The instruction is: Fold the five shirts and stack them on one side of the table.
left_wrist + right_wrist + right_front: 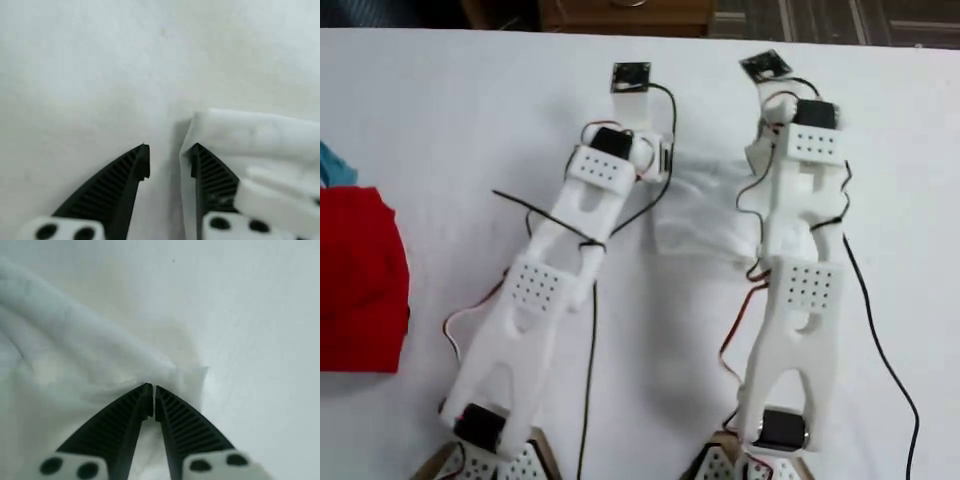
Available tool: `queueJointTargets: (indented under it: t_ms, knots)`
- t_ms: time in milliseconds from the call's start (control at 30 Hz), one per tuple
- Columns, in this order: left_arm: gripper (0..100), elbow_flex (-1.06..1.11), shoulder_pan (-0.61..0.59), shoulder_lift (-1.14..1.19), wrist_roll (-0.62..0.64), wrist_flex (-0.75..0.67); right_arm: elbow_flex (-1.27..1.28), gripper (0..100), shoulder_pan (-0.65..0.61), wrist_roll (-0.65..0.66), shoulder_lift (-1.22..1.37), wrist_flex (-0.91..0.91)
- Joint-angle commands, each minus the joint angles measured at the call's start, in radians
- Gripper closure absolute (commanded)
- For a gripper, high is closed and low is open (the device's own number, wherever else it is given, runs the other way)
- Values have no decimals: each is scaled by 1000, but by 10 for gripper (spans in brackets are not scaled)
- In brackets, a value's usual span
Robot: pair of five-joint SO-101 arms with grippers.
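Both arms outstretched at the white shirt, left hand agape, right hand seemingly pinched on its cloth.

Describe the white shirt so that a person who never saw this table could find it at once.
On the white table, find the left arm and the right arm, side by side. The white shirt lies crumpled between their far ends, partly under the right arm. It is almost the table's colour, unlike the red shirt at the table's left edge.

Left claw agape; right claw (apparently) closed.
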Motion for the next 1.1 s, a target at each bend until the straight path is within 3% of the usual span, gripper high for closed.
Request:
queueJointTargets:
  t_ms: [0,367,633,900,1067]
  knots:
    - [849,-2,-26,-15,0,-5,-43,979,58,2,-12,53]
    - [849,-2,-28,-15,2,-5,-46,979,180,58,-27,101]
    - [849,-2,-28,-15,0,2,-77,979,93,58,-186,182]
    - [849,-2,-29,-15,0,2,158,979,-105,38,-263,174]
    - [849,-2,-40,-15,0,0,313,979,-128,-49,-208,173]
